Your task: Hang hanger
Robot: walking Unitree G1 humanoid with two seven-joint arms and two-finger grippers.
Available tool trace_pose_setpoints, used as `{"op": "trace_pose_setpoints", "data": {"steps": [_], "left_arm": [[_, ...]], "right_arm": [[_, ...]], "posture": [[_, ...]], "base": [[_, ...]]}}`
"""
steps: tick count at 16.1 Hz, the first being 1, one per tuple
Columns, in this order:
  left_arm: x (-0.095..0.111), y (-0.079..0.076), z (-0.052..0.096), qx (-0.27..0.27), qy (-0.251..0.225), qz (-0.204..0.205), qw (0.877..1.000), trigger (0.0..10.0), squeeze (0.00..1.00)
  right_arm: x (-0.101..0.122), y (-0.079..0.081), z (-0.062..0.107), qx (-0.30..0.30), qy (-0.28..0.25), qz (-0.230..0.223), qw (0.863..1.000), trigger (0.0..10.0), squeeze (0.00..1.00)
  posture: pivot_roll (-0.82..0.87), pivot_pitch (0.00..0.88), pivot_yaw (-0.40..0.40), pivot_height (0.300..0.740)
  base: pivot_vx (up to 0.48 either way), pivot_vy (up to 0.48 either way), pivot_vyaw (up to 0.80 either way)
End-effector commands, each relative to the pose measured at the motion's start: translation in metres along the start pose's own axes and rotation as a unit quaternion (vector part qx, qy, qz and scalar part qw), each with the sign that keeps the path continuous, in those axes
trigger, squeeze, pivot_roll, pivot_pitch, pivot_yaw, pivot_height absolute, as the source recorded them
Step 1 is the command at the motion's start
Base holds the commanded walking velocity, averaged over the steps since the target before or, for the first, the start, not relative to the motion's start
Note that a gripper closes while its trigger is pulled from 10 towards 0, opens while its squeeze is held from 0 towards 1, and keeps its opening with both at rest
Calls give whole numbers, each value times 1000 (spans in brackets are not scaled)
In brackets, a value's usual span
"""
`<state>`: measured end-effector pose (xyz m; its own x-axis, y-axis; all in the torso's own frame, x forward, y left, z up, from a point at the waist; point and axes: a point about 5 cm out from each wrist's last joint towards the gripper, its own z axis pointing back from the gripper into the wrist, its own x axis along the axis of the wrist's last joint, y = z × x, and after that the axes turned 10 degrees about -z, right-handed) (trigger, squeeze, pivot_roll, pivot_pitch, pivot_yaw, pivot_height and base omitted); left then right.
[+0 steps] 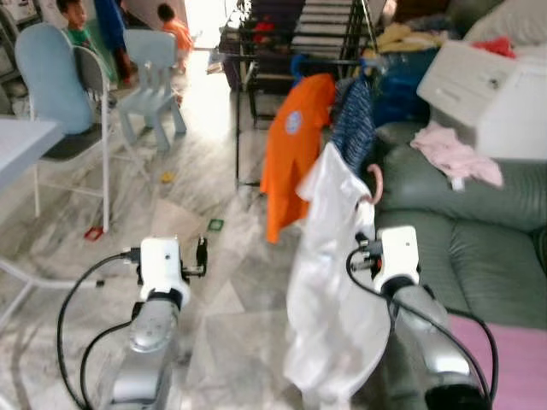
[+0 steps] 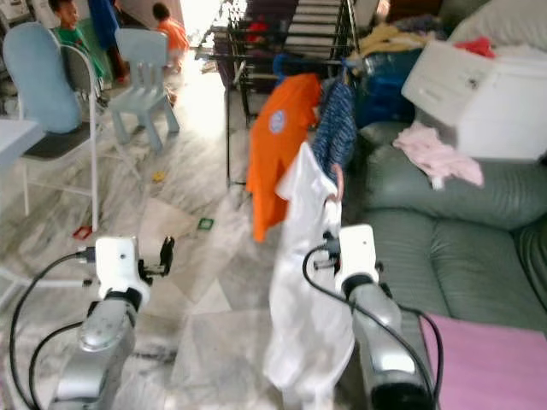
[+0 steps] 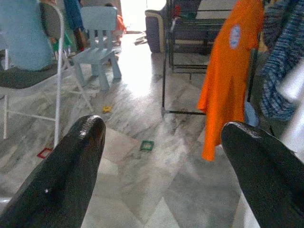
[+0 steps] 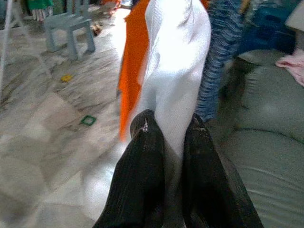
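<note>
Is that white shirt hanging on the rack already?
No. The right gripper holds the white shirt short of the rack.

No legible text anywhere.

1. The drying rack [image 1: 282, 60] is standing ahead of the robot, at the far middle of the floor [image 1: 214, 282].
2. An orange shirt [image 1: 293, 154] and a striped garment [image 1: 355, 124] are hanging side by side from the rack, the shirt on the left.
3. A white garment [image 1: 329, 282] on a hanger [image 1: 373, 184] is hanging nearer the robot, in front of the striped garment and just left of the right gripper [image 4: 168, 137].
4. The sofa [image 1: 461, 231] is sitting to the right, with a pink cloth [image 1: 453, 154] lying on its back.
5. A small chair [image 1: 154, 77] and a folding chair [image 1: 60, 94] are standing far left.
6. The left gripper [image 3: 161, 161] is hanging over bare floor, left of the white garment.
</note>
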<state>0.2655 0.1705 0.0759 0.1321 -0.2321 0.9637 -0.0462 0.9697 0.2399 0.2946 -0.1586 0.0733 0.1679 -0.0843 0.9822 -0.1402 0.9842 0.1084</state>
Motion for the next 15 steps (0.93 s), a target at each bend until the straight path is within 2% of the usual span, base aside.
{"op": "trace_pose_setpoints", "data": {"steps": [1, 6, 9, 15], "left_arm": [[3, 3, -2, 1, -7, -4, 1000, 10000, 0], [5, 0, -1, -8, -14, -12, 1000, 10000, 0], [6, -1, 0, -9, -15, -15, 1000, 10000, 0], [6, 0, 0, -2, -15, -12, 1000, 10000, 0]], "right_arm": [[19, 10, -5, 20, -43, 6, 999, 10000, 0], [18, 11, -4, 26, -44, 5, 999, 10000, 0], [18, 13, -4, 29, -45, 5, 999, 10000, 0], [18, 15, -5, 36, -41, 1, 998, 10000, 0]], "posture": [[-77, 0, 0, 740], [-77, 0, 1, 740], [-75, 0, 1, 740], [-71, 0, 0, 740]], "base": [[349, 330, 0], [452, 66, 84], [480, 0, 800], [480, 0, 520]]}}
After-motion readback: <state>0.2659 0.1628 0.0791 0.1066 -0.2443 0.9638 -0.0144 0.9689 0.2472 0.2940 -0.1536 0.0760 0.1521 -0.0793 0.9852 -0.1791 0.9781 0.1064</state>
